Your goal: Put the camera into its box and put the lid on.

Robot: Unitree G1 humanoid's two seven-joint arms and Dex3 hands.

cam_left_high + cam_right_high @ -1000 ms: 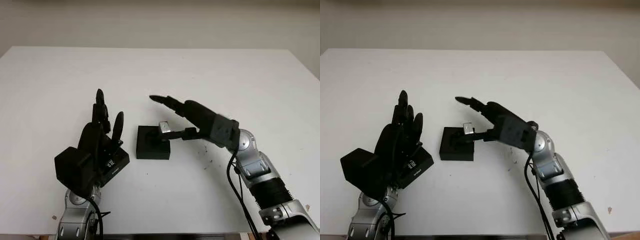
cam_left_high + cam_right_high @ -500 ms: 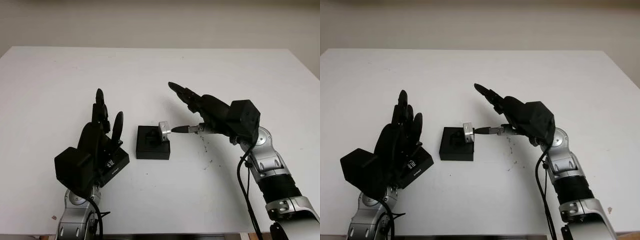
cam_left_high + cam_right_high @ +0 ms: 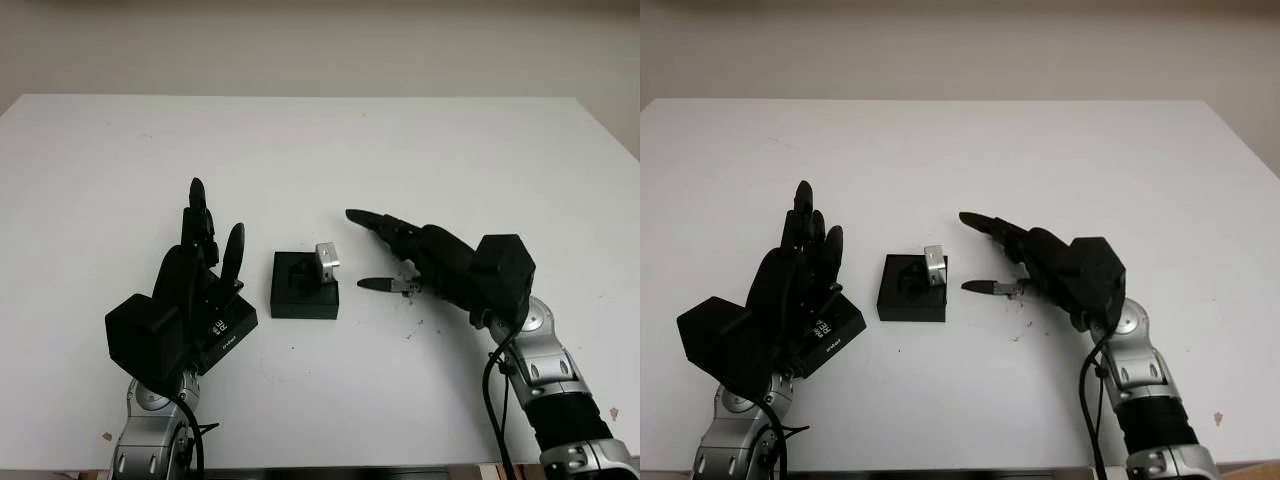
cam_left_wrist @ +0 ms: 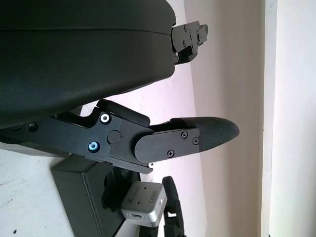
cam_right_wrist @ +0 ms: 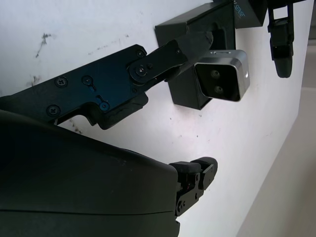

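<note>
The small black box [image 3: 300, 287] lies open on the white table [image 3: 320, 150], just in front of centre. The silver camera [image 3: 327, 261] is propped tilted on the box's right edge, its lenses facing my right hand; the right wrist view shows the camera [image 5: 221, 75] the same way. My right hand [image 3: 385, 250] is open, just right of the box and apart from the camera. My left hand [image 3: 212, 240] is open, left of the box, above the black lid [image 3: 228, 328] with white lettering. In the left wrist view, the camera [image 4: 144, 207] appears beyond the thumb [image 4: 187, 140].
Small dark specks [image 3: 412, 300] mark the table under my right hand. The table's front edge [image 3: 320, 468] runs close below both arms. Bare white tabletop stretches behind and to both sides of the box.
My right hand has drawn back to the right, away from the box. The camera stays propped on the box's right edge. The left hand has not moved.
</note>
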